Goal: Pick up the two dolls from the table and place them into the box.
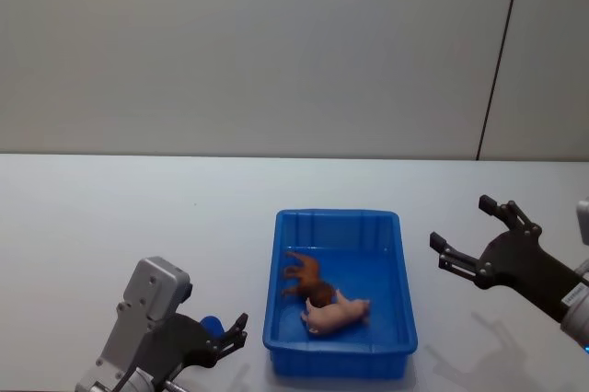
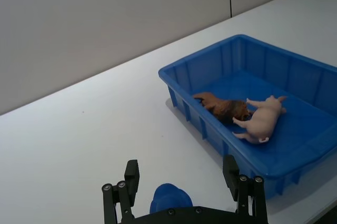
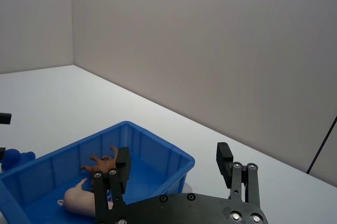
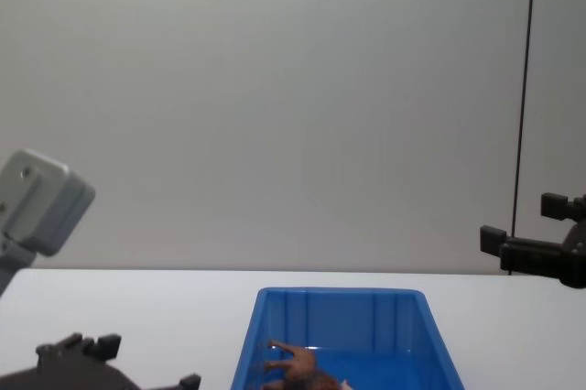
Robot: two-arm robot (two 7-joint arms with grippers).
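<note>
The left gripper (image 2: 180, 172) sits low at the near left of the table (image 1: 138, 217), fingers spread and holding nothing, aimed to the right at the box (image 1: 337, 215), whose near left corner lies just beyond it; a rounded blue part between its fingers is hard to identify; the box stands in the middle with its long axis running near to far; both dolls are inside it, the brown one toward the far left of its floor and the pink one nearer; the brown doll (image 1: 304, 274) lies on its side with its thin legs sticking out, and the pink doll (image 1: 336, 314) lies just to its near right, touching it; the right gripper (image 1: 462, 223) hangs to the right of the box, apart from the wall and lifted off the table to judge by its shadow, fingers wide apart and empty; the left gripper is the nearer to the dolls; with the blue thing still on the table, the placing doesn't look done, so the next move probably calls for lowering the left gripper and closing it on that thing; in the chest view the box's near end is cut off, and the pink doll's face is too small to make out.
</note>
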